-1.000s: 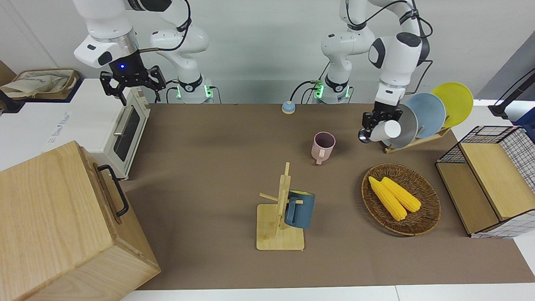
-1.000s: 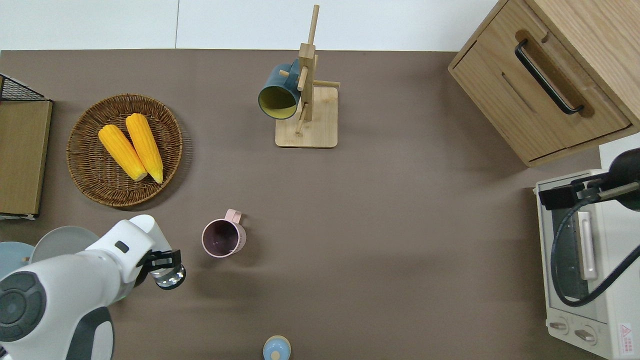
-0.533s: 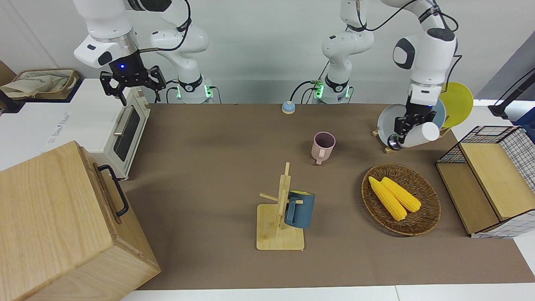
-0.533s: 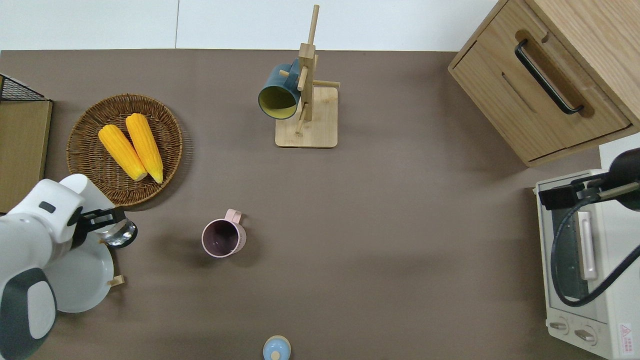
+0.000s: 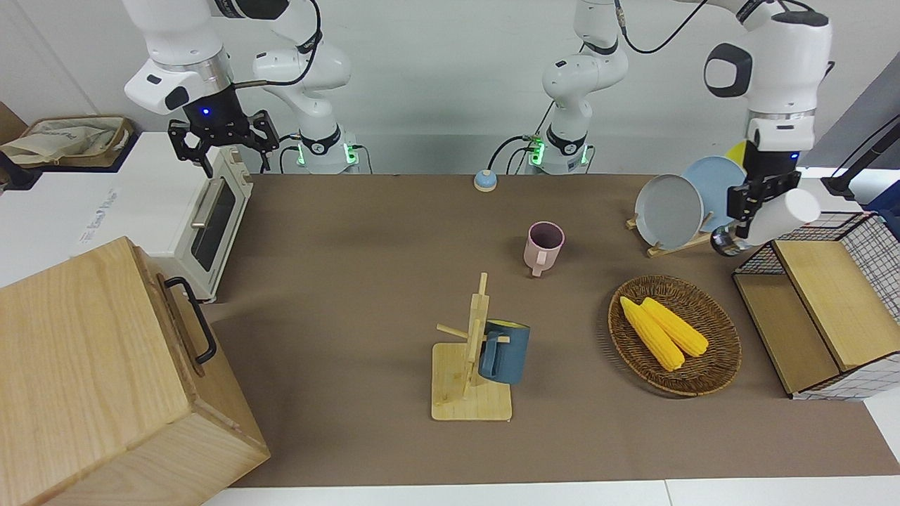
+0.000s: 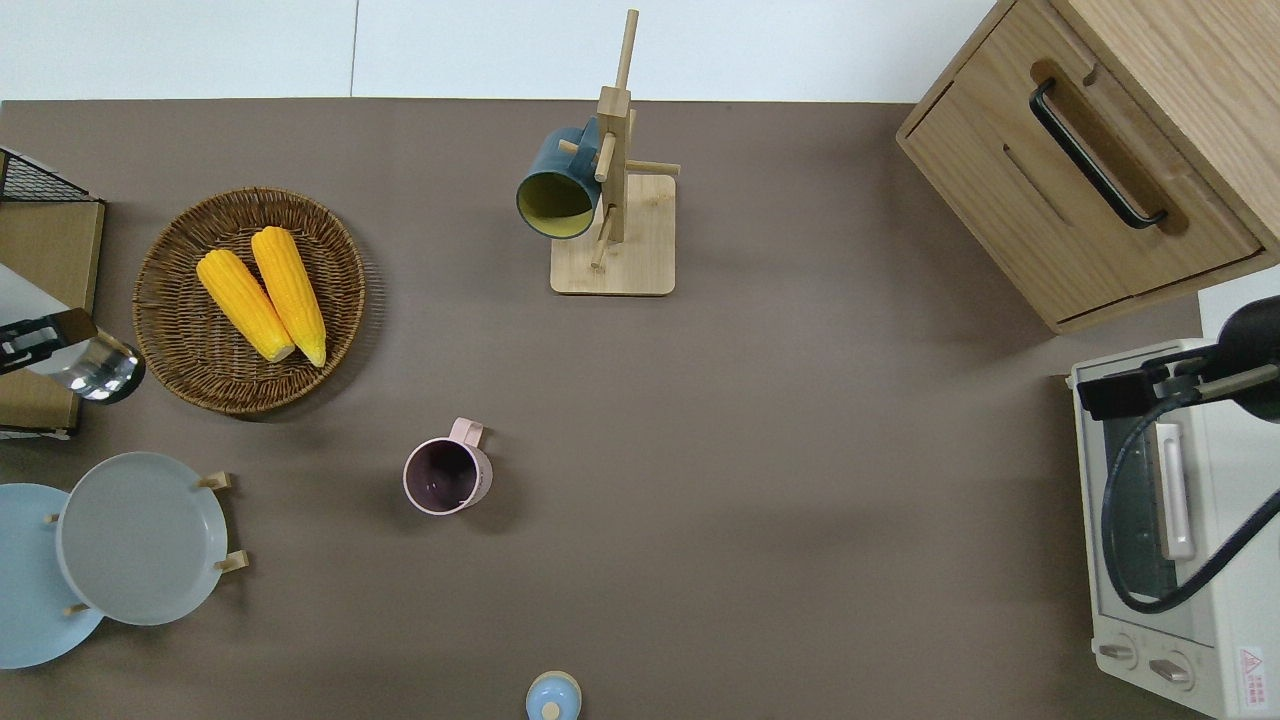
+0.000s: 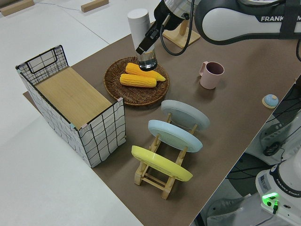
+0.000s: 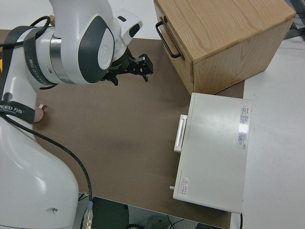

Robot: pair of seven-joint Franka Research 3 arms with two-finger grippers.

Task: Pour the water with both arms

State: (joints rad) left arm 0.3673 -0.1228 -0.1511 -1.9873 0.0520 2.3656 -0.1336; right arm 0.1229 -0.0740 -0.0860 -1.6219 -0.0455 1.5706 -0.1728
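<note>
Bottle: a white bottle point(image 5: 777, 218) with a clear, dark-ended bottom; it is up in the air and tipped, cap end higher
Where it is: seen from above, with 12 o'clock farthest from the robots, it hangs over the corner of the wire crate point(image 6: 40, 185), at about 9 o'clock from the corn basket point(image 6: 150, 300); the pink cup point(image 6: 447, 477) stands well apart, at about 4 o'clock from the bottle
Left jaws: closed around the bottle's lower half, just above the clear bottom
Right jaws: open and holding nothing; the right arm point(image 5: 176, 70) is parked
How it may handle: it looks hard, smooth and round, so it could slip or turn in the jaws; it would be heavier if full, and the water would slosh
Best hold: probably around the middle of the body, squeezed from both sides; the cap end must stay free for the other jaws
</note>
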